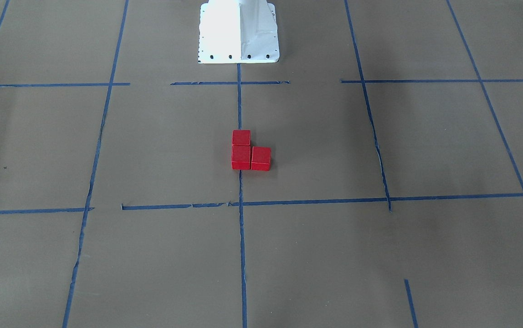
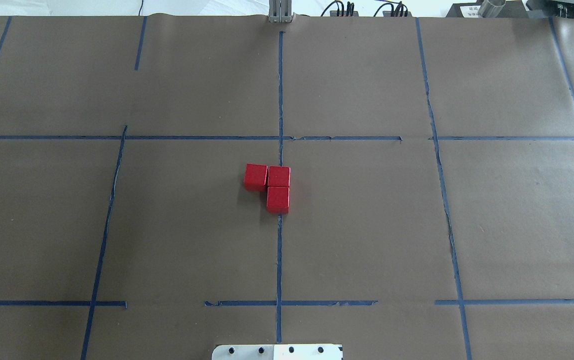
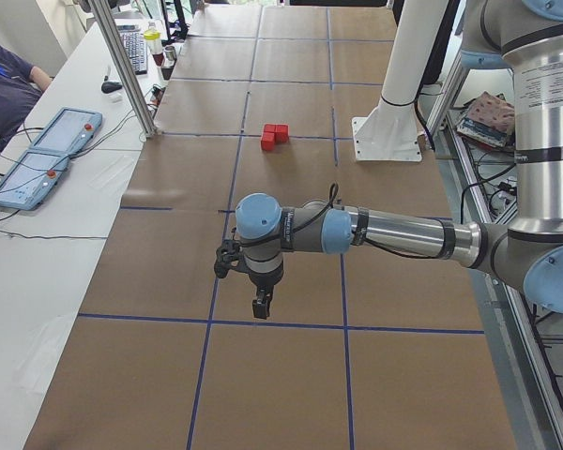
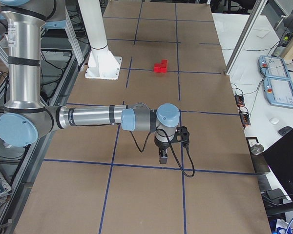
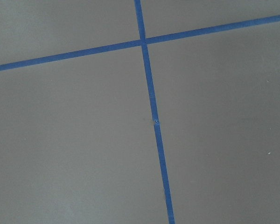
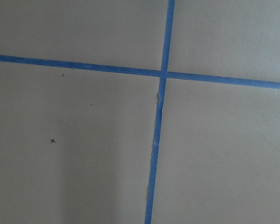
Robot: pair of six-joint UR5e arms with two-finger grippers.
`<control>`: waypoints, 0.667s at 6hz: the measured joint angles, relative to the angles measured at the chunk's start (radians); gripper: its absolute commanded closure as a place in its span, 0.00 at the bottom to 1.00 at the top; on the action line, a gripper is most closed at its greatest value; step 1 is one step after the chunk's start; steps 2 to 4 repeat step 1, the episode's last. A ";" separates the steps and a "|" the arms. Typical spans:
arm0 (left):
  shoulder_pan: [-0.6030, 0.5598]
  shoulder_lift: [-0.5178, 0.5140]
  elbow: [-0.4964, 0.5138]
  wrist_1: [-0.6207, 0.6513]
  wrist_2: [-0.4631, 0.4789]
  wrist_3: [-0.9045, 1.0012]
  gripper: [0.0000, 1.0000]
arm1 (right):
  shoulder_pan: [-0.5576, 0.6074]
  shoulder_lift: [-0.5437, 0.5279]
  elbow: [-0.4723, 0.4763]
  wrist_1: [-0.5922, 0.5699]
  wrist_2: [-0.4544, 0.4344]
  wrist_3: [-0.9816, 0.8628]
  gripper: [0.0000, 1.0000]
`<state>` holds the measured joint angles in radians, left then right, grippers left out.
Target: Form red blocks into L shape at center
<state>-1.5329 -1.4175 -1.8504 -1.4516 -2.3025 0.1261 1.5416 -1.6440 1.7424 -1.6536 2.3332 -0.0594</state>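
The left gripper (image 3: 262,305) lies nearest in the exterior left view. It points down above the tabletop (image 3: 291,375), toward the robot's left end. The right gripper (image 4: 163,157) hangs the same way toward the opposite end. Both appear only in the side views, so you cannot tell whether either set of fingers is spread or pressed together. Nothing is visibly held. Each wrist view shows only brown paper and a tape crossing (image 5: 143,42), with no block in frame. The red blocks (image 2: 278,176) sit in the center cell (image 2: 357,220), well apart from both grippers. All three touch and form an L. The corner block and the block nearer the robot base lie on the blue tape line (image 2: 279,260), so that leg runs along the line. The third block (image 2: 255,176) extends from the corner toward the robot's left. Judge the task as complete or nearly so. If you need a correction, the side leg faces the left arm, which makes that arm the more direct choice. Neither arm is clearly closer to the blocks.
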 measured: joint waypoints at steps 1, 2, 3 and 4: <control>0.000 0.000 0.000 0.000 0.000 0.000 0.00 | 0.000 0.000 0.000 0.000 0.000 0.000 0.00; 0.000 0.000 0.000 0.000 0.000 0.000 0.00 | 0.000 0.000 0.000 0.000 0.000 0.000 0.00; 0.000 0.000 0.000 0.000 0.000 0.000 0.00 | 0.000 0.000 0.000 0.000 0.000 0.000 0.00; 0.000 0.000 0.000 0.000 0.000 0.000 0.00 | 0.000 0.000 0.000 0.000 0.000 0.000 0.00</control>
